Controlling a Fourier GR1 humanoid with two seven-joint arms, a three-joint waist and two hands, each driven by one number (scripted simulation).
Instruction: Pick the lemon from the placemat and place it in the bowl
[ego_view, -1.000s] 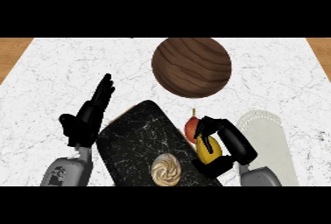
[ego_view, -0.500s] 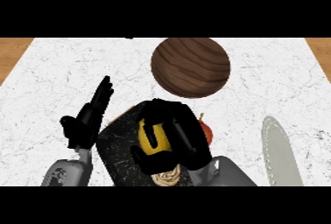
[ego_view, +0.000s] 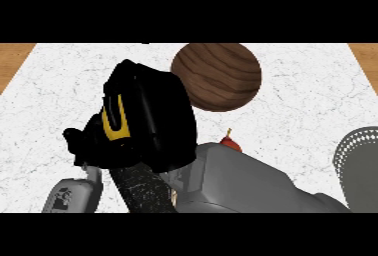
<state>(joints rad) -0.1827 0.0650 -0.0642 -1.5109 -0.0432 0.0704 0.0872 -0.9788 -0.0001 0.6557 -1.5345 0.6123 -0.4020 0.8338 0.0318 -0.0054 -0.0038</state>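
Note:
My right hand is raised in the middle left of the view, left of the brown wooden bowl and hiding its left rim. Its fingers are curled round a yellow thing, the lemon, of which only a strip shows between them. The grey right forearm crosses the lower middle. A strip of the dark marbled placemat shows beneath the hand. My left hand sits behind the right one at the lower left and is mostly hidden.
A red fruit with a stem peeks out above the right forearm. A grey perforated dish lies at the right edge. The white marble counter spreads around, with wooden floor past its far corners.
My right hand has risen from the placemat with the lemon and swung left and toward the bowl, now covering most of the placemat and left hand. The left arm stayed put.

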